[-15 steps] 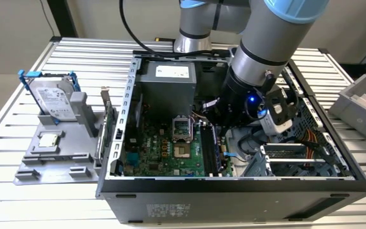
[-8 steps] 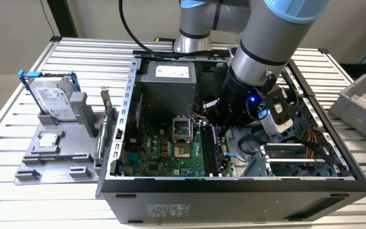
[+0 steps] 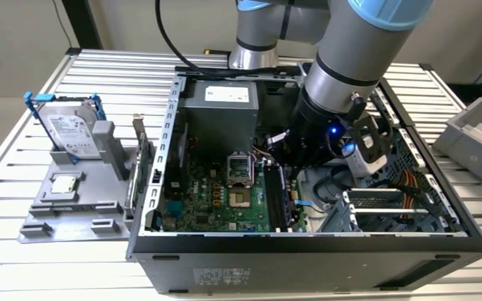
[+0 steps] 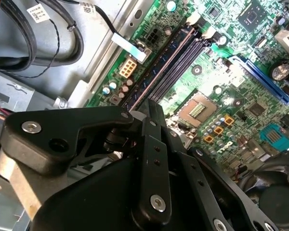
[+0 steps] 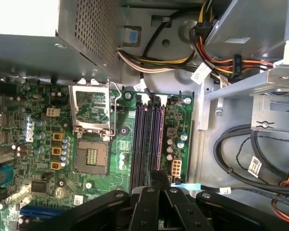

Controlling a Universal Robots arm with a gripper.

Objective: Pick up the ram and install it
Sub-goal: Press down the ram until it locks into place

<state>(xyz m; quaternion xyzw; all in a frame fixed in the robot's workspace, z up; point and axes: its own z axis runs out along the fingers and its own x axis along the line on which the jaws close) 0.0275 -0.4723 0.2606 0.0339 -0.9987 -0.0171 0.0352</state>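
At the CPU socket's (image 3: 239,168) 3 o'clock, the gripper (image 4: 145,108), fingers drawn together, is set over the slotted ram (image 3: 285,199). A hold on it is unconfirmed. Judged light, stiff and fragile; best gripped by its edges.

One open computer case (image 3: 153,188) sits on the desk (image 3: 23,263), holding one motherboard (image 3: 216,197) and one power supply (image 3: 224,110). Beside it stands one grey holder (image 3: 98,213) carrying one hard drive (image 3: 69,128) and one CPU chip (image 3: 63,183). One grey bin (image 3: 476,135) sits at the exterior view's right.

1. Our arm (image 3: 354,56) reaches steeply down, wrist lowest.
2. Our gripper (image 4: 151,113) points downward in both wrist views (image 5: 156,180).
3. Its black fingers (image 4: 154,144) sit pressed close together.
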